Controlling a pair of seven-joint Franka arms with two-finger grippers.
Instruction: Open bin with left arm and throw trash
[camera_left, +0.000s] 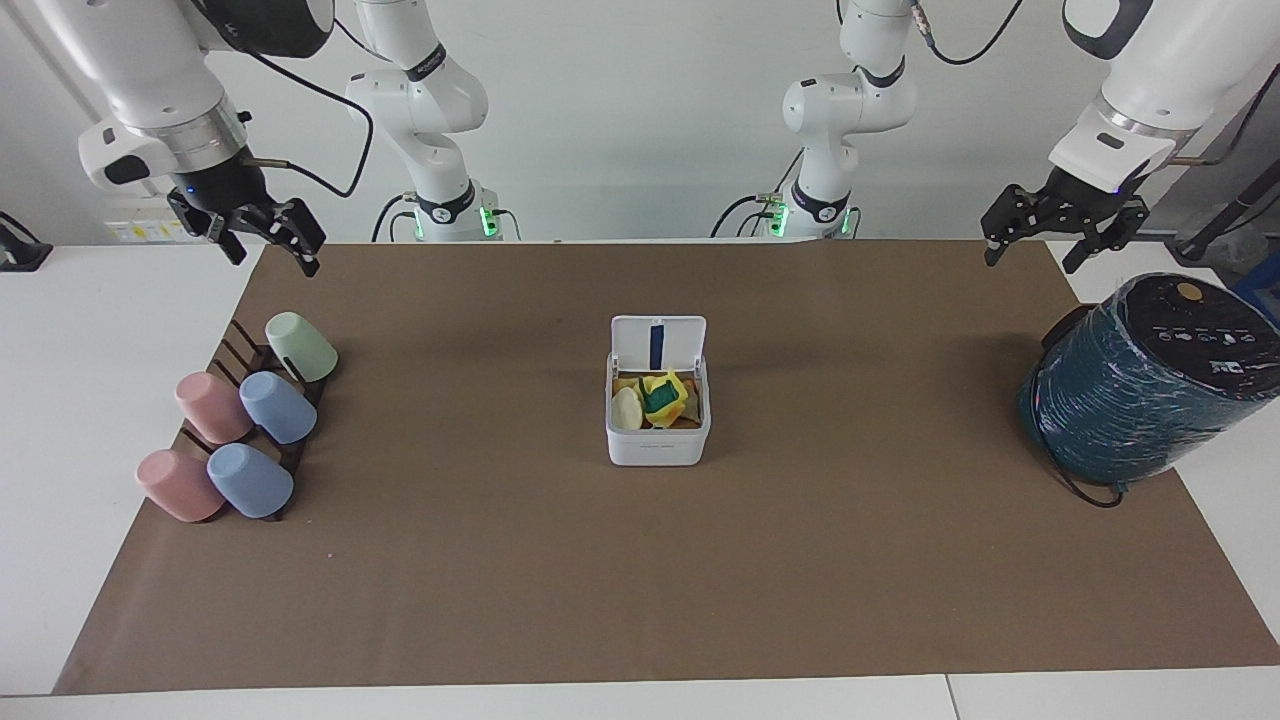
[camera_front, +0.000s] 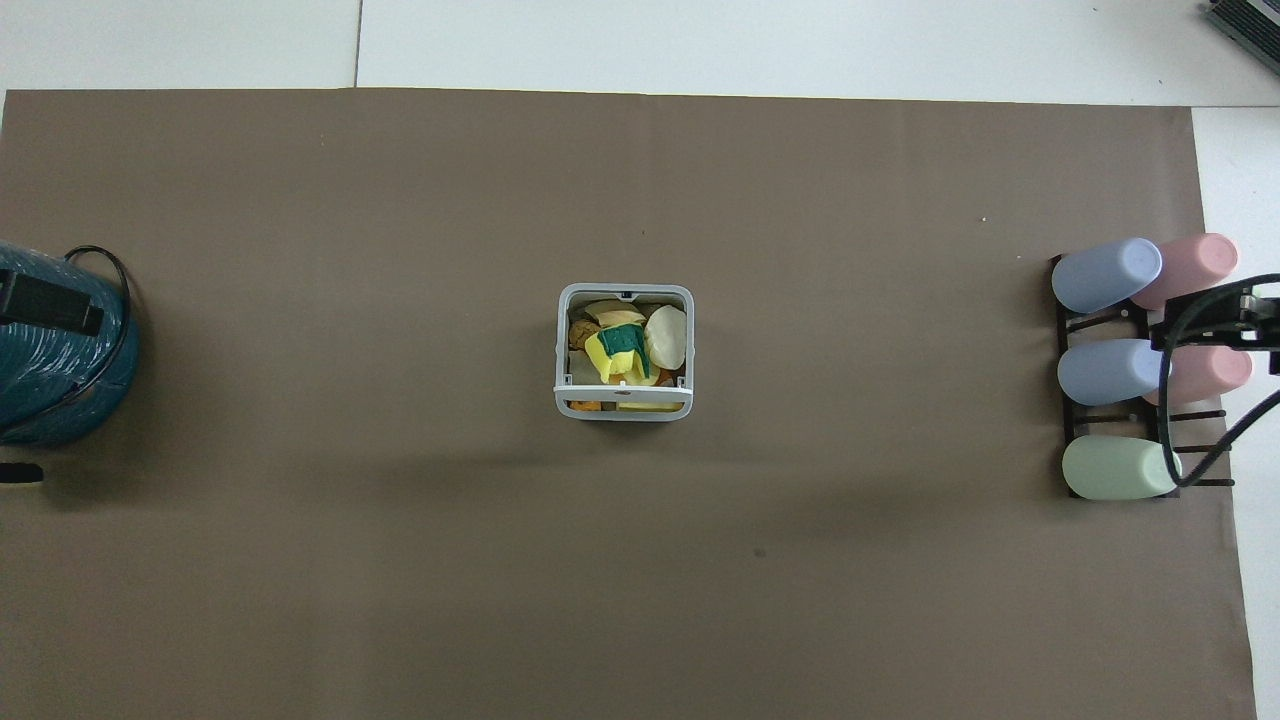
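Note:
The white bin (camera_left: 657, 449) stands in the middle of the brown mat with its lid (camera_left: 680, 340) hinged upright, the blue strip showing. The trash lies inside it: a yellow piece with a green middle (camera_left: 661, 397), a cream-white oval (camera_left: 627, 408) and other scraps beneath. From overhead the bin's rim (camera_front: 560, 350) frames the yellow-green piece (camera_front: 620, 350) and the oval (camera_front: 667, 337). My left gripper (camera_left: 1032, 260) hangs open and empty over the mat's corner by the teal cylinder. My right gripper (camera_left: 275, 262) hangs open and empty over the mat's corner near the cup rack.
Several pastel cups (camera_left: 245, 430) lie on a dark rack (camera_front: 1120, 420) at the right arm's end of the table. A big dark teal wrapped cylinder (camera_left: 1150, 385) with a black cable sits at the left arm's end. The brown mat (camera_left: 640, 580) covers most of the table.

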